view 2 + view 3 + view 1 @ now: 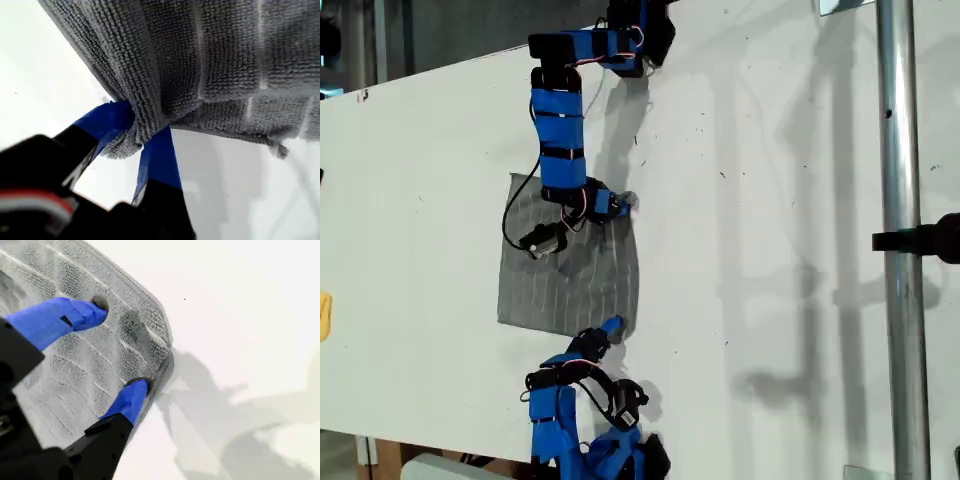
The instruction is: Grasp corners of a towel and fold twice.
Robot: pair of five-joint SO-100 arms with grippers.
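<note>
Grey ribbed square towel (568, 262) lies flat mid white bench (770, 200). My first end effector (142, 137) is clamped on one corner (125, 145); my second end effector (120, 347) stands apart, straddling another corner's edge. Bare bench toward exterior view's right.

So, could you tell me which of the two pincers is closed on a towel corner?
My first pincer: it pinches a bunched corner of the towel, whereas my second pincer is open over flat cloth.

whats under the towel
Bare white table shows all around the towel, and below its lifted corner in the first wrist view. Whatever sits beneath the flat middle is covered, so I cannot tell.
</note>
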